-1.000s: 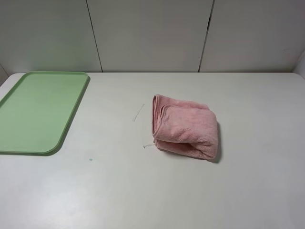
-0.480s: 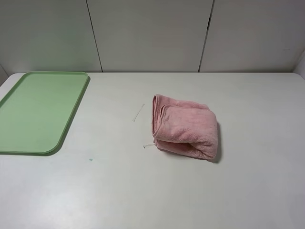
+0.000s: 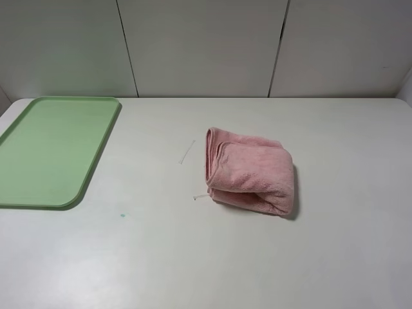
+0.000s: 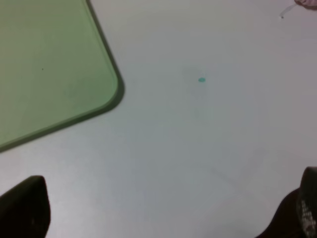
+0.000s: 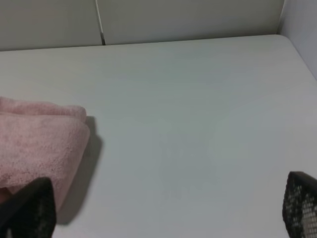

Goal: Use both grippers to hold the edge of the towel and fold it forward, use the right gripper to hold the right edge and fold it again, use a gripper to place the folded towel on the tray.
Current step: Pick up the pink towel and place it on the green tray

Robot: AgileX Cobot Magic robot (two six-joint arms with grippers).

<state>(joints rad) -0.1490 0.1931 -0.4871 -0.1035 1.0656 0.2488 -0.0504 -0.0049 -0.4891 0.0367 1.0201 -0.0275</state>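
left pincer (image 4: 163,213): fingers (image 4: 25,210) spread wide, nothing held, only bare tabletop (image 4: 198,148) seen between them

right pincer (image 5: 163,208): likewise wide and empty; towel (image 5: 39,144) lies just beside one finger, contact cannot be confirmed

change over the last second: none detected in the high view. towel (image 3: 250,170) and tray (image 3: 51,154) are seen unmoved, and no arm has entered that view

meaning for the task: towel is already bundled into a compact folded wad near the tabletop centre, so both folds are judged done. It is well apart from the tray at far left, so the placing step is judged not yet begun and a grasp is still needed

hard to make out:
- both arms are absent from the high view; only finger ends are caught at the wrist frame edges
- towel is cut off in the right wrist view; only a pink sliver is caught in the left wrist view
- hem and corner loop cannot be picked out; a small white bit (image 3: 199,197) at the towel's near corner may be the tag
- tray is clipped at the frame edge; layer count cannot be verified
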